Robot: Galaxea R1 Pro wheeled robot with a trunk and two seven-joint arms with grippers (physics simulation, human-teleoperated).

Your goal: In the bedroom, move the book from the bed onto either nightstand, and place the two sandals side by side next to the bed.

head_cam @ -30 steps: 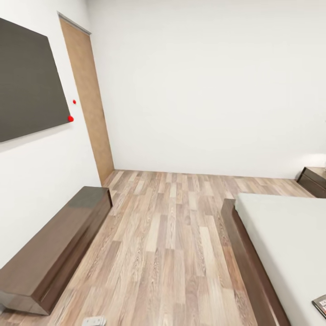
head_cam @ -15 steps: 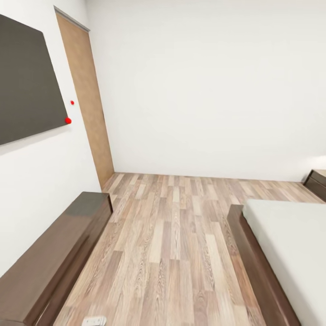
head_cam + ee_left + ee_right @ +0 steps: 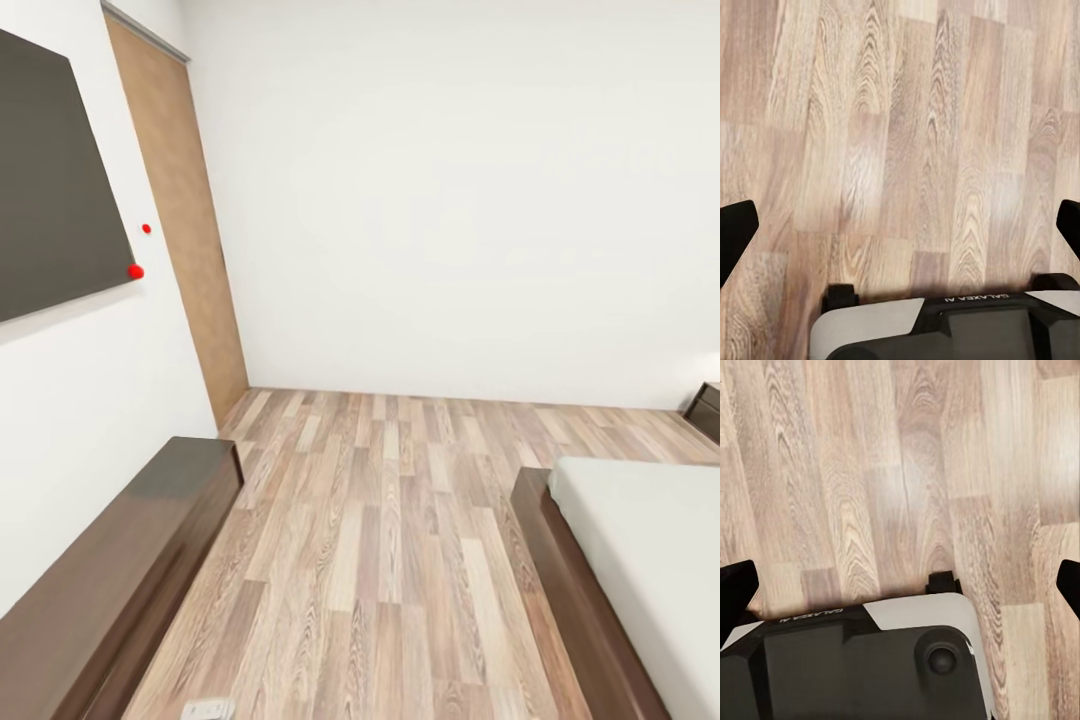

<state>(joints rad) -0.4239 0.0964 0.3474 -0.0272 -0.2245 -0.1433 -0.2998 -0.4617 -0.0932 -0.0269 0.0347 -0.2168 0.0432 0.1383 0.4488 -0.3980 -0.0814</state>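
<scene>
View swung left, bed (image 3: 640,560) at right, pincers floorward.

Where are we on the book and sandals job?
Nothing looks done from here. Left gripper and right gripper are open and empty over the wood floor. The head view has the bed at right, a nightstand at the far edge and the long bench at left. Left: book to the nightstand, sandals paired by the bed.
</scene>
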